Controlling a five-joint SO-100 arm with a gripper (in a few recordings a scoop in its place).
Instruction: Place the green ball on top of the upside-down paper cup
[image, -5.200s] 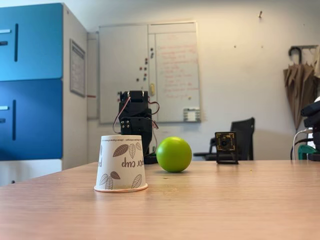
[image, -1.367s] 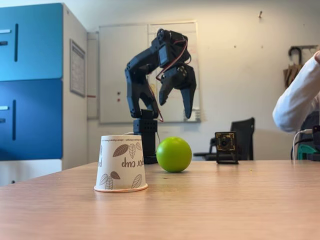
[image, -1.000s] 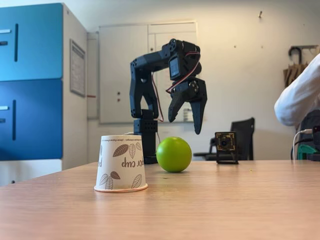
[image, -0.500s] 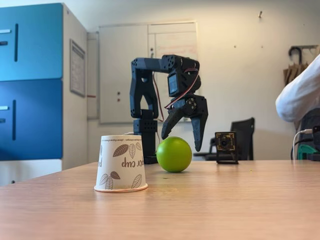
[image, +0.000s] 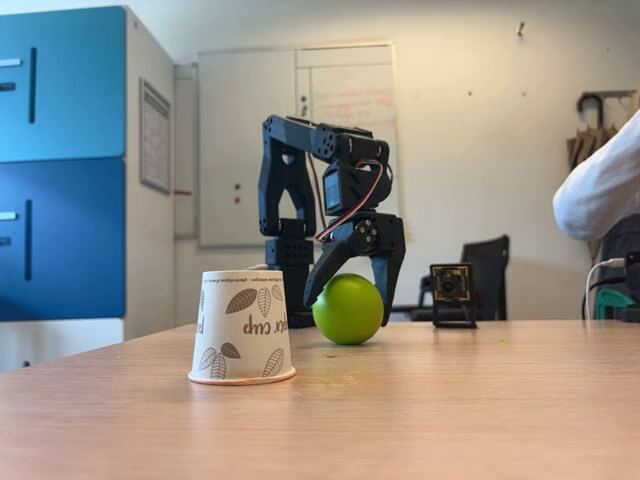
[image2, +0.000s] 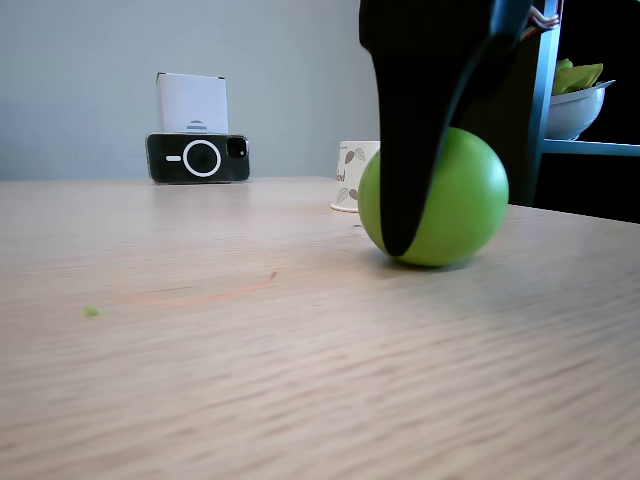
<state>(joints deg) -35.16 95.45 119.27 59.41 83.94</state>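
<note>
While resting rim-down on the wooden table (image: 480, 410), nearest stands the white leaf-printed paper cup (image: 242, 326); just behind, smooth lime-green ball (image: 348, 309) on the tabletop, straddled by black gripper (image: 347, 309), spread wide, unclosed.

Gripper (image: 346, 314) straddles the green ball (image: 348, 309) (jaws spread).

Both fixed views table-level, facing oppositely; share green ball (image: 348, 309), nearer (image2: 450, 200).

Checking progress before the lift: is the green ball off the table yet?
No. The green ball rests on the table, with the open end effector straddling it.
</note>
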